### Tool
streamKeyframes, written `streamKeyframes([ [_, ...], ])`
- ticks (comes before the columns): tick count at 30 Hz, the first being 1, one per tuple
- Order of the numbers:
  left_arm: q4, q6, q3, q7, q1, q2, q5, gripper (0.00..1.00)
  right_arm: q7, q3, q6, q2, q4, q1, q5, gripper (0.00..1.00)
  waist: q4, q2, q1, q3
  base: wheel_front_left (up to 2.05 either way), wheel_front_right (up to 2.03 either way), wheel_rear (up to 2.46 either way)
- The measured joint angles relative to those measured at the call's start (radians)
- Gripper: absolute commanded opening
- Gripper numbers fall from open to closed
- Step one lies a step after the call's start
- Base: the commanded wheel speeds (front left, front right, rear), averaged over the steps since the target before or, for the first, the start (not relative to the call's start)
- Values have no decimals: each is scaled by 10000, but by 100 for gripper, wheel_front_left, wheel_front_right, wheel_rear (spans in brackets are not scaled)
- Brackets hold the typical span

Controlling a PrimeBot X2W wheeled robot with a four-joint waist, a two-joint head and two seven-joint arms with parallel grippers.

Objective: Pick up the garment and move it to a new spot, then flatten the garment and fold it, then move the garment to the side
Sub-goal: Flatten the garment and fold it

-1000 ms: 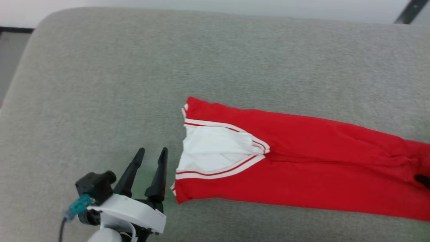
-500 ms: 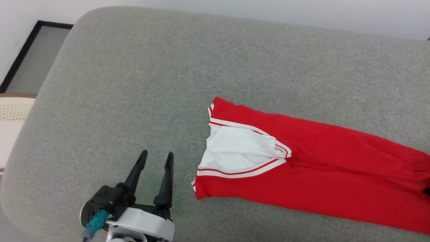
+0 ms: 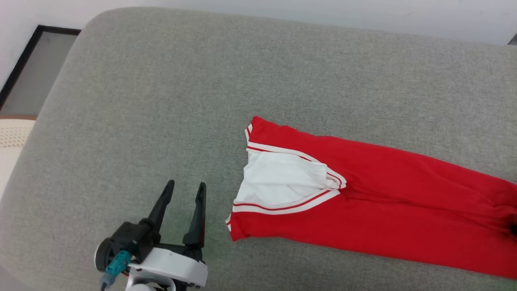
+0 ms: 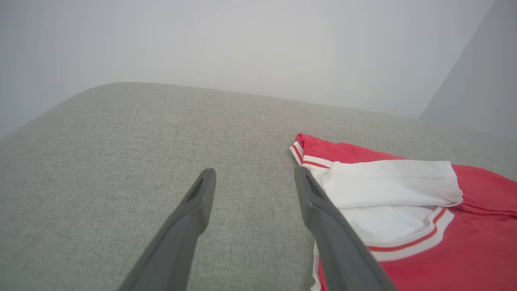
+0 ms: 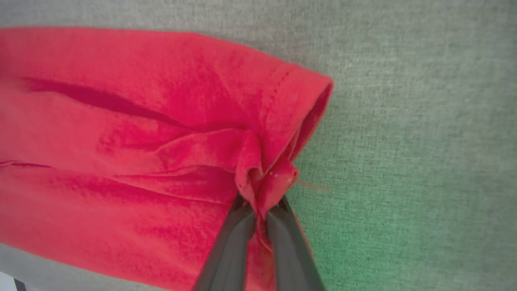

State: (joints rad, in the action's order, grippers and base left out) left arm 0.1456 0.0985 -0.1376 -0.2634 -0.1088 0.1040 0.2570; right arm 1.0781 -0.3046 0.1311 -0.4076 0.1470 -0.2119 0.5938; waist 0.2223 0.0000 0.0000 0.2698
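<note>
Jersey (image 3: 363, 202) folded lengthwise; cross-fold and side move left, I judge.
Right end effector (image 5: 260, 210) pinches its hem (image 5: 311, 97); left end effector (image 3: 184, 190) spread, empty, just beside it.

No writing, brand, number or sign can be read. The red folded jersey shirt with a white sleeve and striped trim (image 3: 363, 210), lying to the right on the grey fabric cushion (image 3: 161, 101), shows only plain cloth on its upturned side.

One garment (image 3: 383, 202), two claws (left (image 3: 186, 184), right (image 5: 260, 208)).
</note>
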Motion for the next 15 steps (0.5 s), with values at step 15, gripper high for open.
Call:
streamKeyframes([
  [15, -63, 261, 545, 0, -246, -46, -293, 100, -1342, -460, 2, -431, 449, -801, 104, 0, -1048, 0, 1, 228, 0, 0, 0],
])
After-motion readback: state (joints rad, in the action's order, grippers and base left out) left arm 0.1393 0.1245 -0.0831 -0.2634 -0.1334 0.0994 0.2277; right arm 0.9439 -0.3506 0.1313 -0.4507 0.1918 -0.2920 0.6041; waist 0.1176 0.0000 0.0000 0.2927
